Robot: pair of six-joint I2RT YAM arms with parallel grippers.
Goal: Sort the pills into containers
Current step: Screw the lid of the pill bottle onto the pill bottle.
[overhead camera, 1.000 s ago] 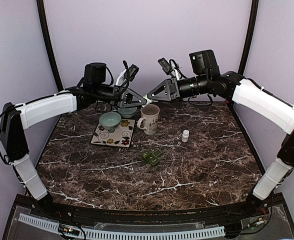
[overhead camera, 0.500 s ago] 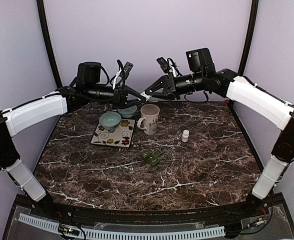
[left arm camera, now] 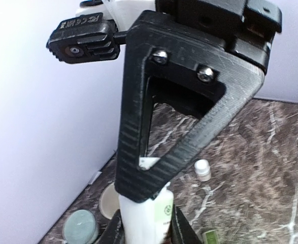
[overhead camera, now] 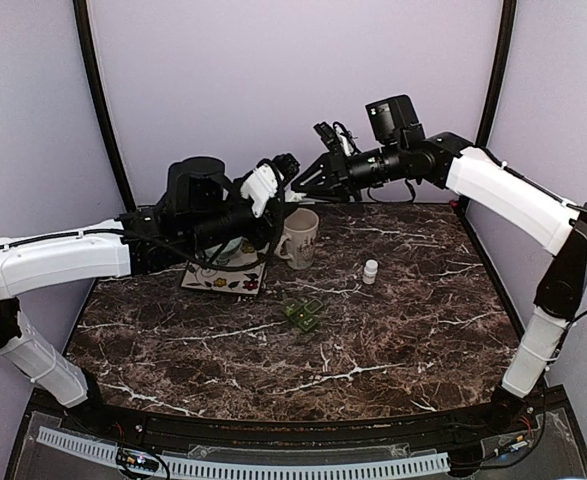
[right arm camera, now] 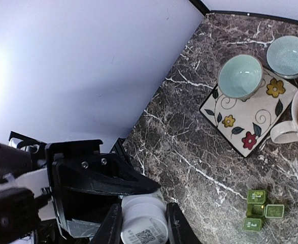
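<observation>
Nearest on the dark marbled desk (overhead camera: 393, 330) sit the green containers (overhead camera: 303, 314), small square cups clustered together. Just beyond, to the right, a small white bottle (overhead camera: 370, 271) stands upright and alone. Farther back lie a floral tile (right arm camera: 247, 114) carrying a pale bowl (right arm camera: 240, 76), a mug (overhead camera: 298, 237) beside it and a second bowl (right arm camera: 289, 56) behind. Above the desk's far side, a white bottle (left arm camera: 149, 213) with a green-printed label hangs in the air between both arms. The left hand (left arm camera: 146, 231) pinches its body. The right hand (right arm camera: 142, 226) pinches its round end (a printed code shows there). Both arms reach inward, raised and roughly level, hands meeting.
</observation>
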